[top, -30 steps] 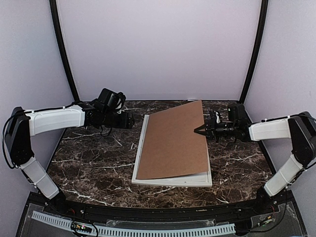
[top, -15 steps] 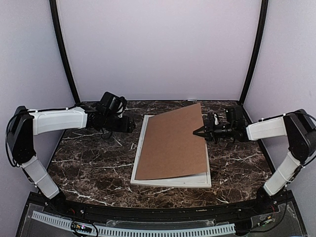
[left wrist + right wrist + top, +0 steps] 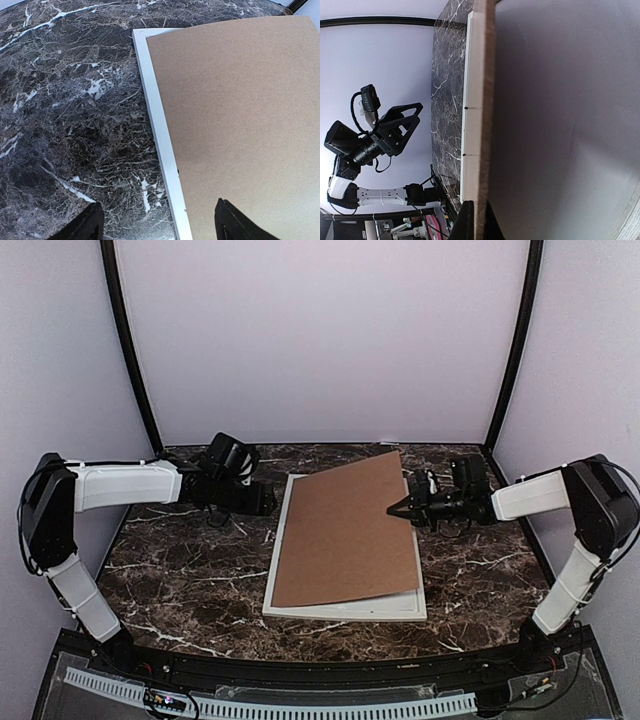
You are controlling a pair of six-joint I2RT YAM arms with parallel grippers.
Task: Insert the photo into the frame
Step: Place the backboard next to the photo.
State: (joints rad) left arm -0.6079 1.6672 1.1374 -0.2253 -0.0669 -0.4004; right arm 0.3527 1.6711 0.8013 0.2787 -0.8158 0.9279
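Your right hand (image 3: 392, 508) clamping edge of backing board (image 3: 345, 530), tilting it over frame (image 3: 350, 608). Your left hand (image 3: 268, 500) gaping empty beside frame's left rail. No photo showing. You're likely closing up; next, lower board into frame.

Frame (image 3: 278, 552): large rectangle with a thin white border, lying flat at the middle of the dark marble table (image 3: 190, 560), long sides running near to far. A brown board (image 3: 345, 535) sits askew on top and covers most of it. Only the left, near and part of the right border show.
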